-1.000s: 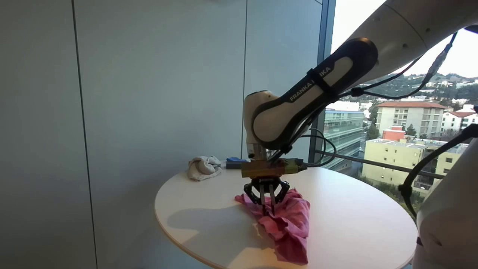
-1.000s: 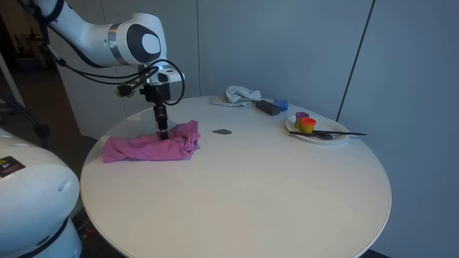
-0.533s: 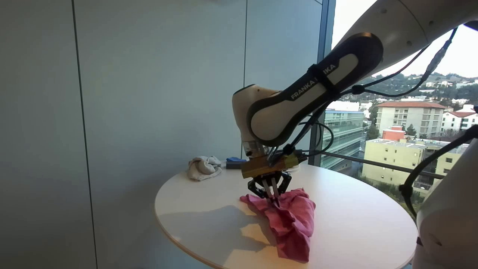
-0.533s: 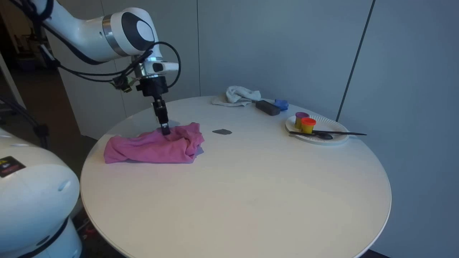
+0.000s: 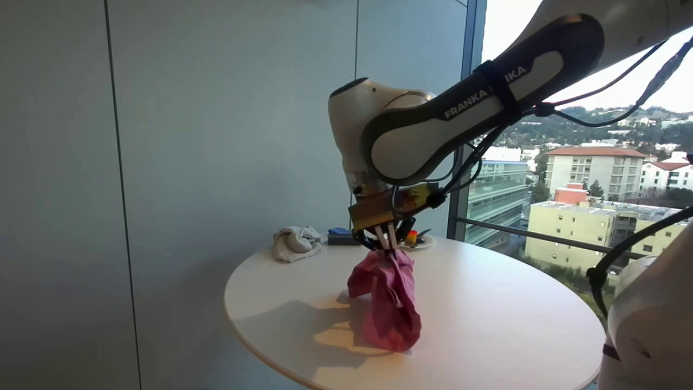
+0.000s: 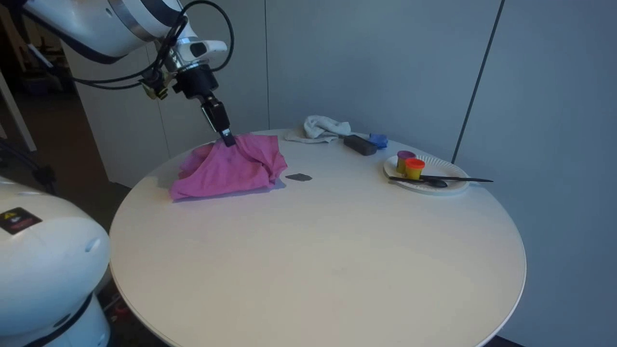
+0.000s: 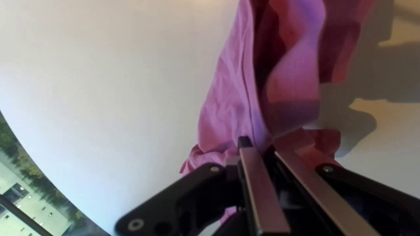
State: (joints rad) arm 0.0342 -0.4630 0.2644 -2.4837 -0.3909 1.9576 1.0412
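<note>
The end effector (image 6: 229,140) pinches the top of the pink cloth (image 6: 231,168) tightly, and the cloth hangs below it like a little tent. In an exterior view, the cloth is over the far left part of the bench (image 6: 318,270). I can't tell if its bottom edge touches the bench or hangs just above it.

The step in hand looks like picking the cloth up. To do it well, I would go up slowly and smoothly. Just a small bunch sits between the fingers (image 7: 262,190), so a quick tug might pull it loose. Straight up seems best, till all the floppy bottom parts hang free, and only then any move to the side. The end effector leans over, so standing it up straighter should help the cloth hang evenly.

A grey patch (image 6: 299,177) lies just beside the cloth on its right, and a low edge might drag across it. The grey rag (image 6: 320,129) sits farther back, and the black block (image 6: 360,145) and the plate (image 6: 448,168) are farther right. A low swing that way could bump them.
</note>
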